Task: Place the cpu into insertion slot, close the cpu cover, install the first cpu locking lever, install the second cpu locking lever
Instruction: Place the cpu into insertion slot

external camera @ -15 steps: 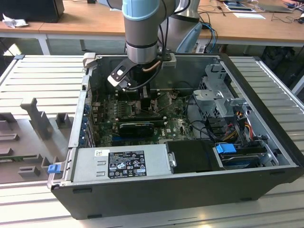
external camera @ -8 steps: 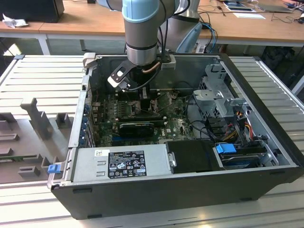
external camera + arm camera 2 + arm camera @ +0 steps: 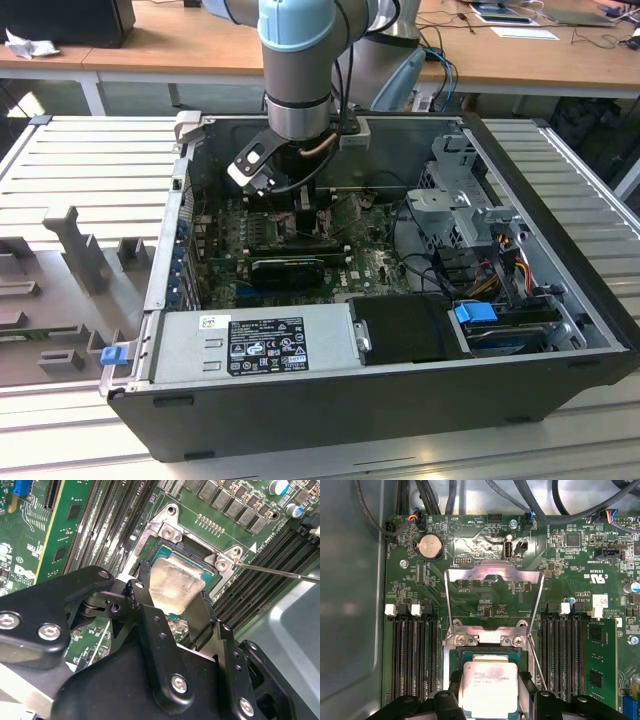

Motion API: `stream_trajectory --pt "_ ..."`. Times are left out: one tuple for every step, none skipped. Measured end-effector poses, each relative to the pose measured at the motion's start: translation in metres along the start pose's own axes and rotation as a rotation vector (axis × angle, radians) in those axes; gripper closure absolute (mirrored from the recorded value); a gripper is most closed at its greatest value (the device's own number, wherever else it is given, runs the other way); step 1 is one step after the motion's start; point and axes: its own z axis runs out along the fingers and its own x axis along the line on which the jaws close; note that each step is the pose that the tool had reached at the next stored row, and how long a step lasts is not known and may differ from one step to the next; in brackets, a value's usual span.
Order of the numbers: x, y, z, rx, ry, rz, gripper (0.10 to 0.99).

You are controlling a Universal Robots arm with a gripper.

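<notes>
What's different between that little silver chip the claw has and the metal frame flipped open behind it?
The cpu is a solid plate; the cpu cover is an open frame with green circuit board showing through. The cpu sits in the gripper over the insertion slot; the cpu cover is swung open, untouched. Both are silvery and roughly square.

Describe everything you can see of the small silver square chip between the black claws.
The chip is a small, flat square with a dull silvery metal top bearing faint print and a thin greenish rim. It lies level, at or just above the square socket in the green circuit board; whether it is fully seated I cannot tell. The gripper clamps two opposite edges. The hinged metal cover is swung open at the socket's edge, clear of the chip.
</notes>
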Motion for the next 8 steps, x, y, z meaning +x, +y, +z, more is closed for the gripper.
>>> stream_trajectory --pt "0.0 0.0 0.0002 0.0 -0.0002 0.0 0.557" --pt "0.0 -0.0001 0.0003 0.0 -0.0001 0.0 0.557" --pt "0.0 -0.0001 0.0004 0.0 0.0 0.0 0.557" --pt "0.0 0.0 0.0004 0.0 0.0 0.0 0.557" --pt "0.0 0.0001 0.0004 0.0 0.0001 0.0 0.557" --pt "0.0 0.0001 0.0004 0.0 0.0 0.0 0.557" --pt "0.0 0.0002 0.0004 0.0 0.0 0.0 0.557" --pt "0.0 0.0002 0.0005 0.0 0.0 0.0 0.557"
